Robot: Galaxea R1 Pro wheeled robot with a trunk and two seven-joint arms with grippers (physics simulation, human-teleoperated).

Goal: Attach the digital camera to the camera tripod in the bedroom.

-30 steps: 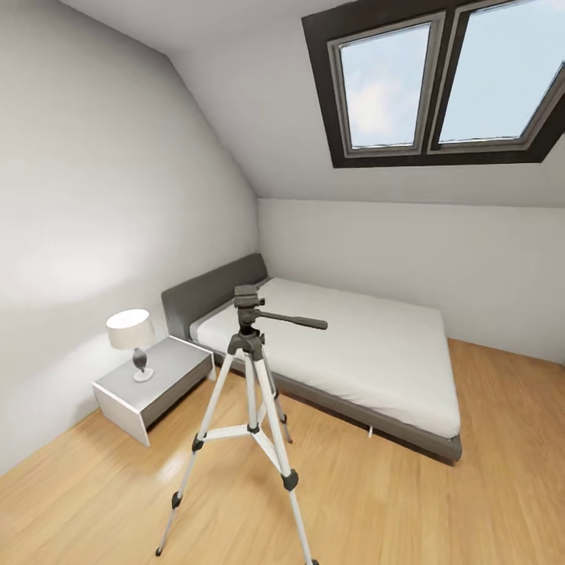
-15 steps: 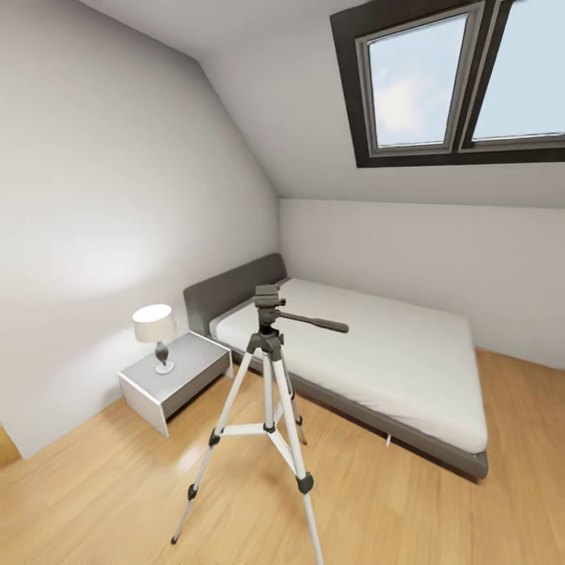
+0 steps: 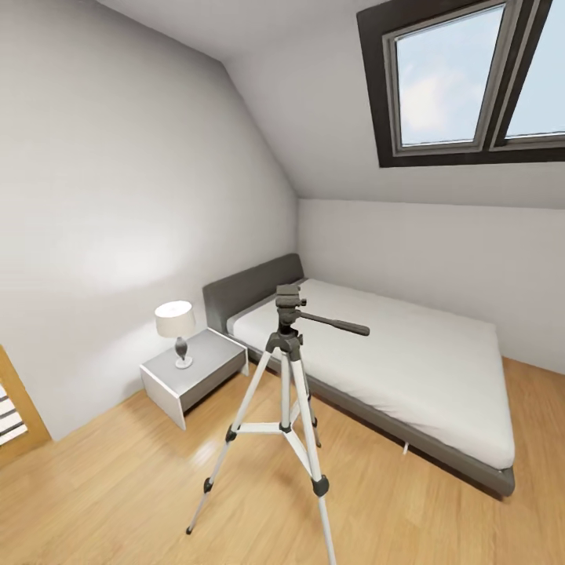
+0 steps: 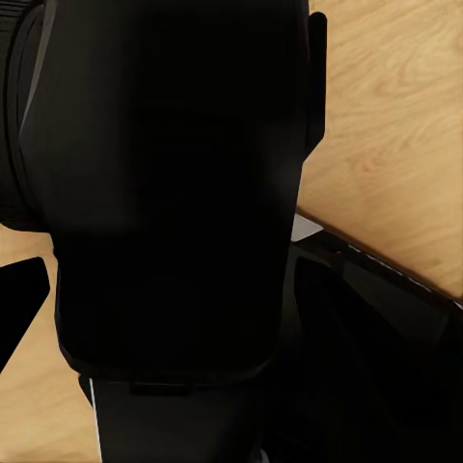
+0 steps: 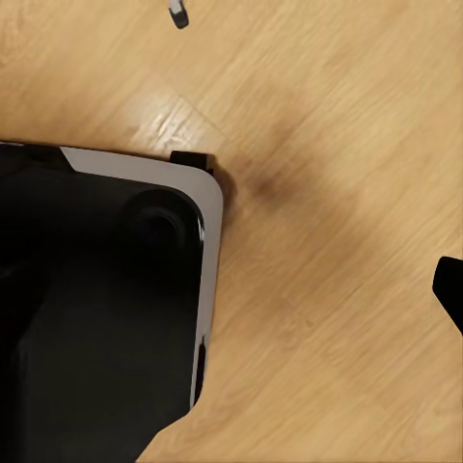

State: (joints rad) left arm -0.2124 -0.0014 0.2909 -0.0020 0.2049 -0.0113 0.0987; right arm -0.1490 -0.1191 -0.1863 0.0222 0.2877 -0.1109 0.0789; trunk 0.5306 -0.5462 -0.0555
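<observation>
While the tripod [image 3: 286,369] stands on the wood floor [image 3: 118,502] just near of the bed [image 3: 392,361], the left claw seems closed on the black camera [image 4: 164,183], so I'd judge approaching comes next; the right claw's state I cannot tell.

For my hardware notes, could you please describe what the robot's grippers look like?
Little of them shows. The left fingertip is a plain black, tapering wedge. The right fingertip is a plain black, tapering wedge. No cables or markings are visible on either.
</observation>
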